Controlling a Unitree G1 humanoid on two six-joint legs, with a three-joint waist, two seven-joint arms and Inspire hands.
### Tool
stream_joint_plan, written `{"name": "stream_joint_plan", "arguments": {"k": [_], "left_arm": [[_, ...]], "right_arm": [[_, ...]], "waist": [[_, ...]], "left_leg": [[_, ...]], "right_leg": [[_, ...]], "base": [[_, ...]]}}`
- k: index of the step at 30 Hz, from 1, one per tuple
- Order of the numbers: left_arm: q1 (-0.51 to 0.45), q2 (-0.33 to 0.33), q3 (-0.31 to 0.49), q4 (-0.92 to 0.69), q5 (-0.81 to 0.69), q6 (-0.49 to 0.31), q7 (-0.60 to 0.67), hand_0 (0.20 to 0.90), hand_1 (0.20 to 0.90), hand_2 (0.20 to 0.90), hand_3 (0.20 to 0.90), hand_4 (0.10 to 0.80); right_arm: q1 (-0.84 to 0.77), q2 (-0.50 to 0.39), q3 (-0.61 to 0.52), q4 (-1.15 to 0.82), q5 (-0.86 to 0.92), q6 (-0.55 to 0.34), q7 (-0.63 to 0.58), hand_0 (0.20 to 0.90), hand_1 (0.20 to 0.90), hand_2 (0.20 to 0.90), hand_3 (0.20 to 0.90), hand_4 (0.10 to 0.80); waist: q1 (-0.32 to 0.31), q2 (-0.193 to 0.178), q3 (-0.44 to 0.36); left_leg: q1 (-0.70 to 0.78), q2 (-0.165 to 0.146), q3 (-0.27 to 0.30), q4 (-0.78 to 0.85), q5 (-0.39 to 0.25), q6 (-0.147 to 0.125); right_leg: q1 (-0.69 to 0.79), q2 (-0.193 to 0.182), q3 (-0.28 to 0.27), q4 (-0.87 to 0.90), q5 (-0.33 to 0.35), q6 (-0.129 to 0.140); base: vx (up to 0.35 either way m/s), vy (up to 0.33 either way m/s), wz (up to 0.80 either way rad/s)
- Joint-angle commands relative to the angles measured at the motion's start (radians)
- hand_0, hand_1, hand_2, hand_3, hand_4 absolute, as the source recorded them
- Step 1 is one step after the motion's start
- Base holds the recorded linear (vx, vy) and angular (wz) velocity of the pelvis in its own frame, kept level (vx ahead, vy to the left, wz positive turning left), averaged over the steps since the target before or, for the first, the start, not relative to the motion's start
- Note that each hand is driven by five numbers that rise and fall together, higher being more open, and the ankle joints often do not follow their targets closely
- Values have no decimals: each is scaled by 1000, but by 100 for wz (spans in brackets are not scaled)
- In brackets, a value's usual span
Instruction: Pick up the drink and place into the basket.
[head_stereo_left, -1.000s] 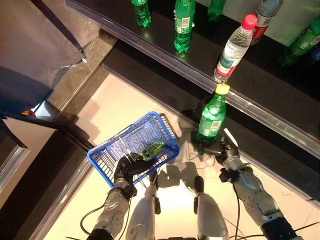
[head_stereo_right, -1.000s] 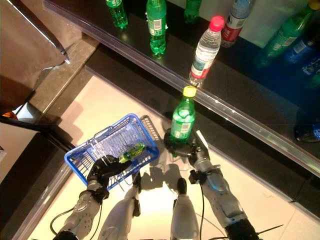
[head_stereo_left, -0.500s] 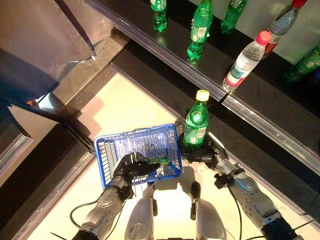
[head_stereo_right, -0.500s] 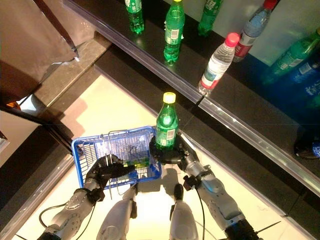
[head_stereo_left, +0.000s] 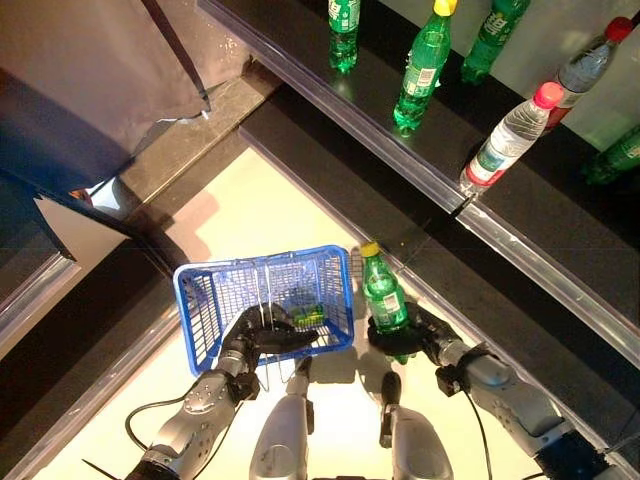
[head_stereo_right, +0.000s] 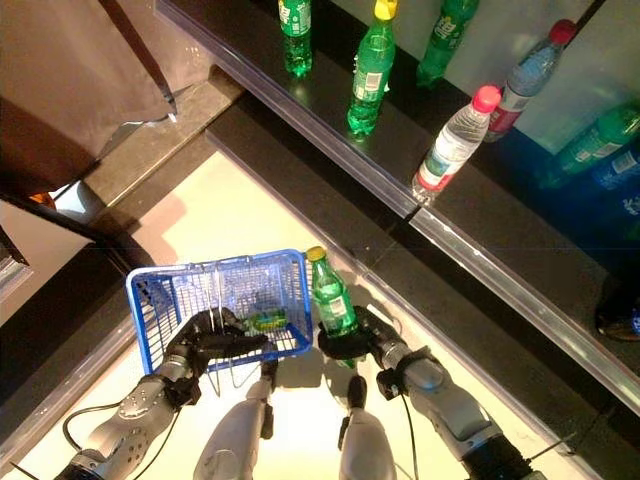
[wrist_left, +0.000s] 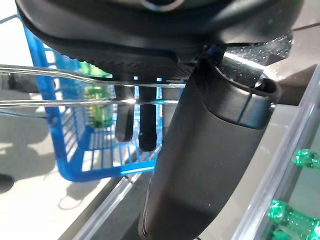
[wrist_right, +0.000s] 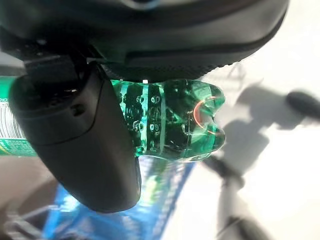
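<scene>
My right hand (head_stereo_left: 425, 333) is shut on a green bottle with a yellow cap (head_stereo_left: 383, 295) and holds it tilted beside the right wall of the blue basket (head_stereo_left: 195, 312). In the right wrist view the bottle's base (wrist_right: 175, 125) shows under the thumb (wrist_right: 75, 135). My left hand (head_stereo_left: 262, 335) is shut on the basket's thin wire handles (wrist_left: 60, 87) and holds the basket up in front, off the floor. A green drink (head_stereo_left: 305, 312) lies inside the basket.
A dark shelf with a clear front rail (head_stereo_left: 420, 175) runs across the back. On it stand green bottles (head_stereo_left: 420, 65) and a clear bottle with a pink cap (head_stereo_left: 510, 140). A dark counter (head_stereo_left: 70, 90) stands at the left. The floor between is pale.
My right hand has lowered the green bottle and tipped it a little beside the basket's right wall. The view has shifted, so the shelf and bottles sit further right.
</scene>
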Motion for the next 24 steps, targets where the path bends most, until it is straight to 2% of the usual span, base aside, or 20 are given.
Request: {"name": "stream_joint_plan", "arguments": {"k": [1, 4, 9, 14, 17, 20, 24], "left_arm": [[-86, 35, 12, -254, -28, -134, -61, 300, 300, 300, 200, 100], [-101, 47, -2, -274, -21, -121, -60, 300, 300, 300, 200, 100], [-151, 47, -38, -267, -24, -104, -88, 300, 300, 300, 200, 100], [-214, 39, -85, -249, -26, -72, -109, 300, 300, 300, 200, 100], [-253, 33, -119, -226, -29, -65, -145, 300, 300, 300, 200, 100], [-288, 33, -151, -215, -26, -69, -183, 300, 300, 300, 200, 100], [-317, 50, -186, -230, -17, -85, -211, 300, 300, 300, 200, 100]], "right_arm": [[-72, -41, 80, -46, -179, -7, 58, 300, 300, 300, 200, 100], [-125, -63, 109, -52, -189, 6, 62, 300, 300, 300, 200, 100], [-261, -47, 181, -17, -204, 40, 115, 300, 300, 300, 200, 100], [-387, 17, 250, 67, 22, 45, 159, 300, 300, 300, 200, 100], [-439, 85, 259, 184, 242, 24, 189, 300, 300, 300, 200, 100], [-482, 143, 257, 285, 340, 29, 184, 300, 300, 300, 200, 100], [-490, 182, 256, 312, 442, 80, 189, 300, 300, 300, 200, 100]], "waist": [[12, -47, -175], [17, -48, -171], [31, -47, -167], [53, -45, -163], [70, -40, -160], [85, -30, -152], [91, -21, -136]], "left_leg": [[81, -4, -20, 44, -125, -10], [82, -5, -26, 45, -125, -10], [81, -11, -40, 42, -124, -9], [74, -17, -56, 47, -123, -6], [72, -20, -68, 50, -124, -7], [61, -23, -79, 55, -124, -7], [43, -28, -88, 58, -121, -6]], "right_leg": [[16, 7, 8, -144, 141, -56], [21, 7, 8, -147, 140, -56], [24, 6, 11, -151, 142, -57], [27, 1, 2, -155, 143, -60], [30, -3, -11, -155, 142, -62], [20, -8, -21, -148, 142, -62], [1, -11, -24, -143, 146, -62]], "base": [[0, 0, 0], [1, -3, 1], [-1, -4, 2], [4, -11, 9], [10, -5, 4], [-9, 13, 15], [-46, 30, 9]]}}
